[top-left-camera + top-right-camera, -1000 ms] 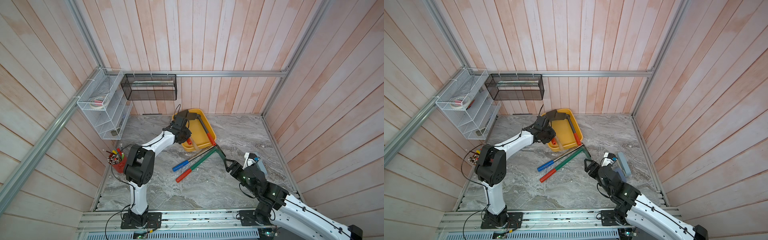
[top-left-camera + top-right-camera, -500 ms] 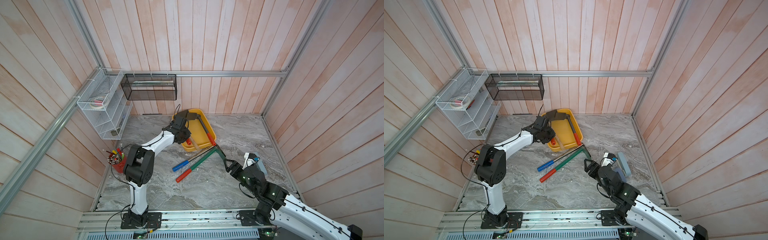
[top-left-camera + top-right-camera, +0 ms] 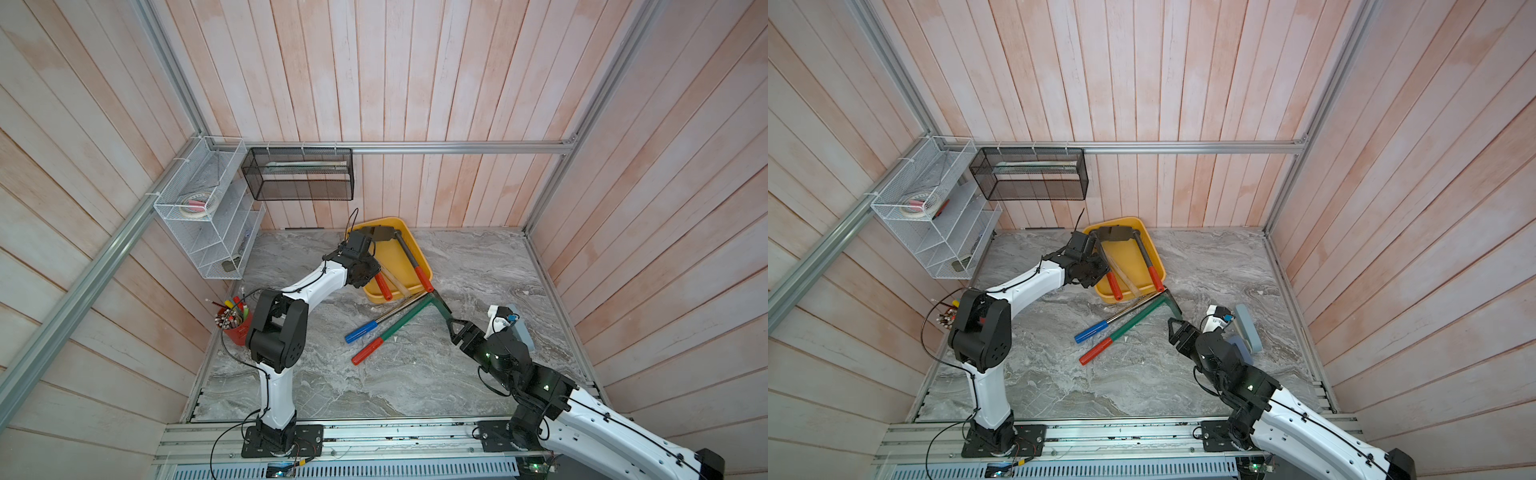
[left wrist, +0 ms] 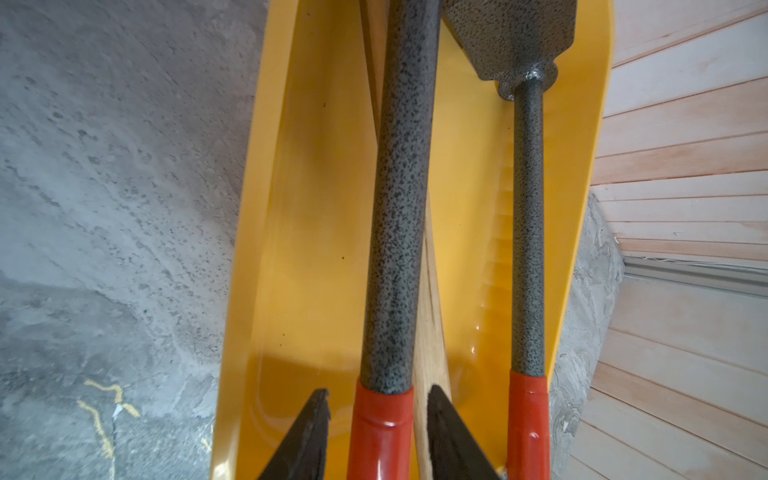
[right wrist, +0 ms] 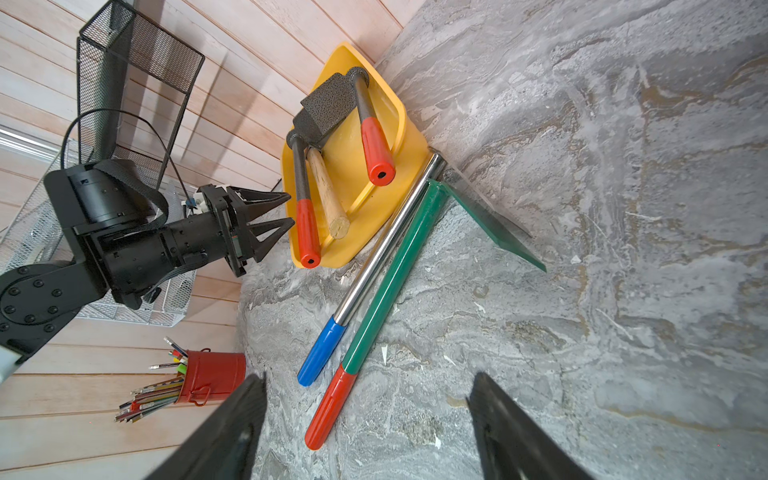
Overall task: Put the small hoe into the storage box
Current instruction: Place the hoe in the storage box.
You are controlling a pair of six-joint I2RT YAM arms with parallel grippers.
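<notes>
The storage box [image 4: 316, 208] is coloured yellow; the small hoe [image 4: 395, 208] is speckled grey-black and sleeved in red; the tabletop [image 3: 374, 374] is veined grey.

Grey marbled tabletop [image 3: 374, 386] carries all. Shallow yellow plastic tray [image 3: 392, 255] lies at back, near wall. Chrome-shafted tool with blue grip [image 5: 380, 253] and green-shafted tool with red grip [image 5: 376, 311] lie side by side mid-table, heads just beside tray's near corner. Red metal bucket of pencils [image 5: 216, 374] stands at left edge. Grey-blue block [image 3: 1250, 328] at right side. Small white chips [image 5: 384, 353] scattered.
</notes>
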